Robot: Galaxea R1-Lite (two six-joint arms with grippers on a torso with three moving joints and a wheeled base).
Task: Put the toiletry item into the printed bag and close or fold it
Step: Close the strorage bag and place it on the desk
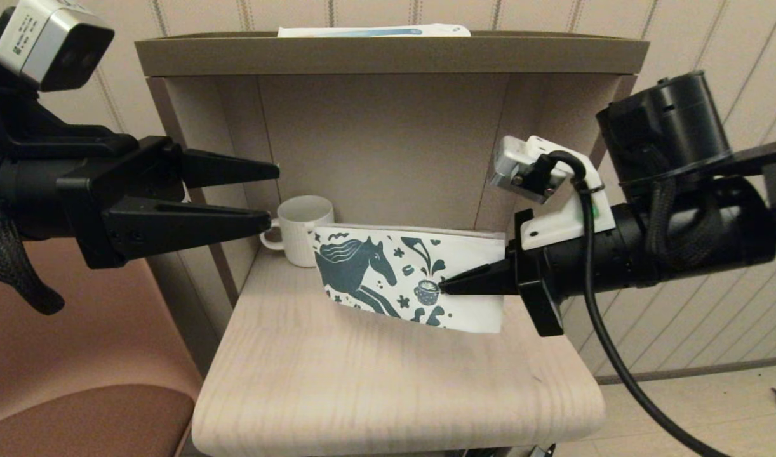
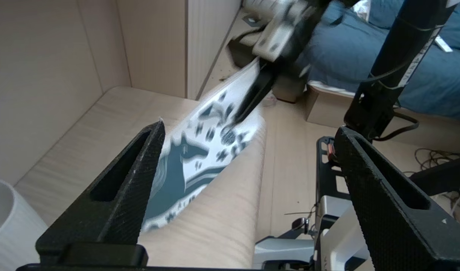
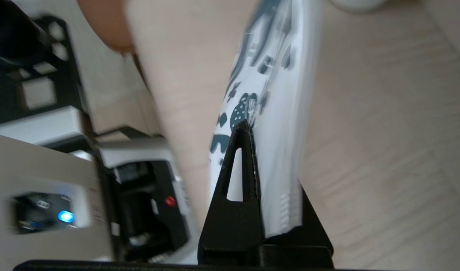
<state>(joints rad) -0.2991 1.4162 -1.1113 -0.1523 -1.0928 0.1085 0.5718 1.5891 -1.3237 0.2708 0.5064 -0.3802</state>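
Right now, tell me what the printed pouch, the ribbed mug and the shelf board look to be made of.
Flat white pouch with teal horse print: looks like thin paper or coated fabric; it holds a stiff sheet shape while pinched in the right claw, matte. Cream ribbed mug: probably glazed ceramic, with a smooth thick rim and soft sheen. Pale shelf board: wood-grain laminate or veneer, matte, with rounded corners.

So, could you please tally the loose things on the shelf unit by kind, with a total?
Mugs: 1, the cream mug behind the bag's left end.
Printed bags: 1, the printed bag, held on edge by the right gripper.
White-and-blue boxes: 1, the box on top.
Total: 3
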